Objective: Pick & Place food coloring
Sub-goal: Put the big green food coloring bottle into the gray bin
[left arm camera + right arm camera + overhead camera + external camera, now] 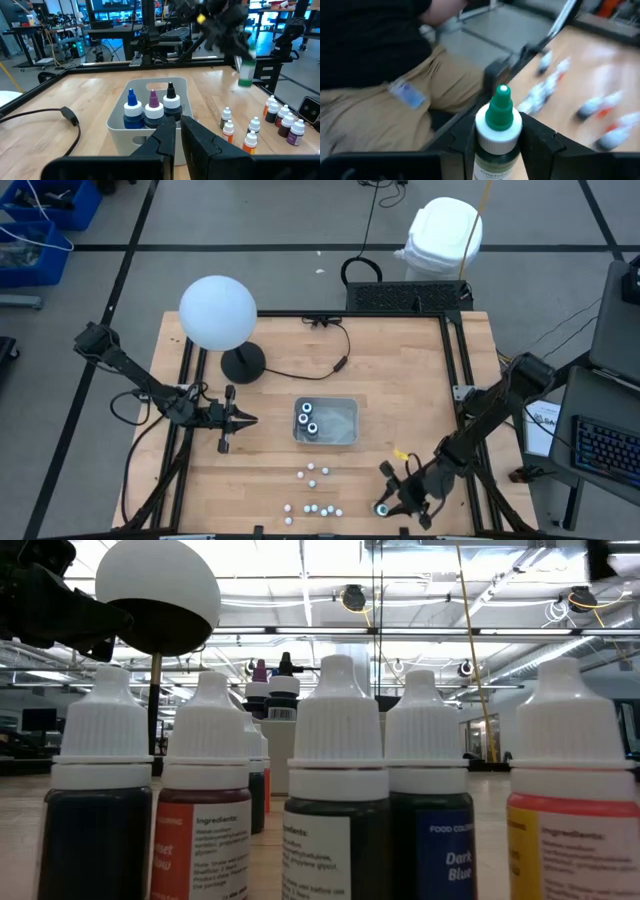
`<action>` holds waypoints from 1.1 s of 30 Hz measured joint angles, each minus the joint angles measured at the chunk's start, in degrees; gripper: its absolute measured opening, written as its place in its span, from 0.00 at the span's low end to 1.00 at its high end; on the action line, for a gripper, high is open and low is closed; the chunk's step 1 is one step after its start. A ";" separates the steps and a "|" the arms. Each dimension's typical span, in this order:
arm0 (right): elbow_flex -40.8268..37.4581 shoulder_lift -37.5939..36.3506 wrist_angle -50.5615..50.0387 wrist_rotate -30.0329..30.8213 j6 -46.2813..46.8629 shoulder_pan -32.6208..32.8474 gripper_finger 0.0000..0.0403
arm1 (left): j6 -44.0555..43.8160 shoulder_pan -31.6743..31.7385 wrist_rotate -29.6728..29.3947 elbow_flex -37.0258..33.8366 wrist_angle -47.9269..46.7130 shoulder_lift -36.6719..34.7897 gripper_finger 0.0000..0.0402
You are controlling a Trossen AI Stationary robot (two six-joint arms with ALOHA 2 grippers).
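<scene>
The right gripper [392, 502] is hovering near the front edge of the table [400, 380], right of the loose bottles, and its two fingers are pinching a green-capped bottle [498, 131] between them. In the right wrist view the bottle is standing upright between the fingers, green tip on top of a white collar, and a person in tan trousers [390, 100] is sitting beyond the table edge. From the left wrist view the same bottle [245, 75] is hanging off the table surface under the right arm (blurred there).

The left gripper [244, 419] is waiting over the left half of the table, pointing toward the tray [345, 420], with its fingers pressed nearly together and nothing between them.

The grey tray is sitting in the middle of the table. Three bigger bottles are standing in it at its left end: one blue-capped [132, 107], one purple-capped [153, 106], one black-capped [171, 101].

The remaining small white-capped bottles [312, 490] are standing in groups on the wood in front of the tray, several close side by side. A lamp with a white globe [217, 311] is standing at the back left.
</scene>
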 joint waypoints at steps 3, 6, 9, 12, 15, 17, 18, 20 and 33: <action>2.18 -5.31 -6.96 0.56 -2.79 -3.87 0.27 | 0.02 0.02 0.00 0.00 0.00 0.00 0.09; 4.00 -10.11 -11.14 4.53 -5.62 -8.81 0.27 | 0.10 0.00 0.00 0.00 0.04 0.00 0.09; 4.93 -13.71 -9.94 6.43 -6.34 -15.94 0.27 | 0.11 0.00 0.00 0.00 0.05 0.00 0.09; 4.91 -15.13 -9.50 6.25 -4.89 -23.63 0.27 | 0.11 0.02 -0.02 0.00 0.04 0.00 0.09; 4.91 -15.27 -10.75 2.40 -3.65 -30.57 0.27 | 0.11 0.00 -0.02 0.00 0.03 0.00 0.09; 4.91 -14.01 -10.47 -1.81 -1.52 -34.37 0.27 | 0.11 0.00 -0.02 0.00 0.00 0.00 0.09; 4.86 -13.32 -10.40 -3.47 -0.80 -35.85 0.27 | 0.11 0.00 -0.03 0.00 0.02 0.00 0.09; 4.84 -11.53 -9.33 -5.20 -0.30 -37.94 0.27 | 0.11 0.00 -0.04 0.00 0.00 0.00 0.09; 11.73 0.38 -9.45 -5.38 -0.94 -40.69 0.27 | 0.86 0.00 -0.09 0.00 -0.02 0.00 0.09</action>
